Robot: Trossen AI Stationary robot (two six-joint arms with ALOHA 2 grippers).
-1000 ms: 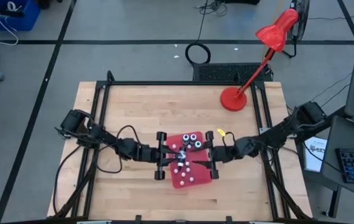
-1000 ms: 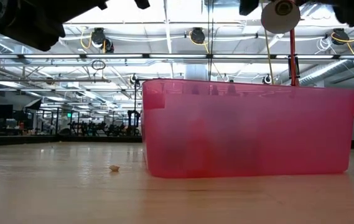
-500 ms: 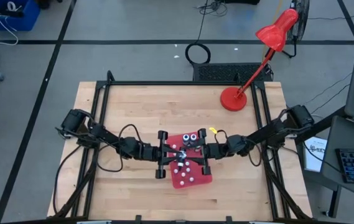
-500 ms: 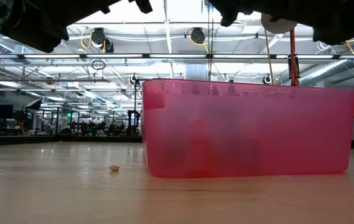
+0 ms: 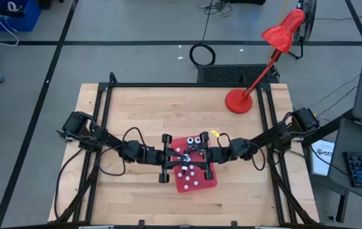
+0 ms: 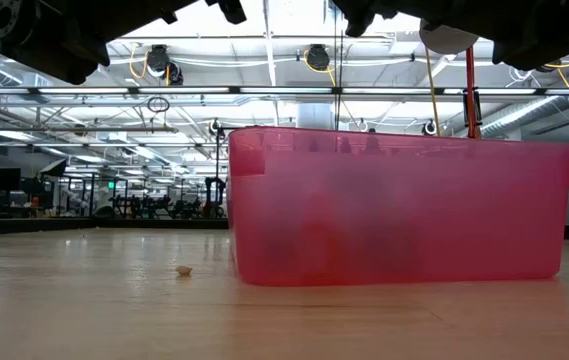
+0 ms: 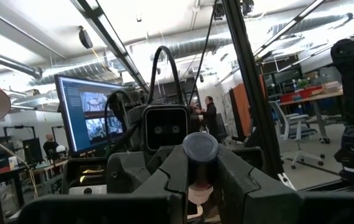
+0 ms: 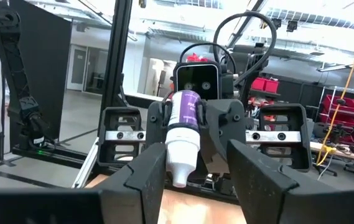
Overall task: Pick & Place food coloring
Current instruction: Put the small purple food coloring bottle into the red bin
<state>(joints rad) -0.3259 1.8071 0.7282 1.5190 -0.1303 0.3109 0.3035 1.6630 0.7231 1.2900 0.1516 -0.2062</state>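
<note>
Wooden table (image 5: 142,108) carries the red bin (image 5: 201,183), over which the right claw (image 5: 207,154) has closed in from three o'clock, parted, facing the left claw (image 5: 182,156) clenched on a food coloring bottle (image 8: 183,134), suggesting a handover.

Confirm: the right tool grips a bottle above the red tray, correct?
Wrong arm. The left tool grips the bottle above the red tray. The right wrist view shows it clamped in the opposite tool, while the right tool stands open.
</note>
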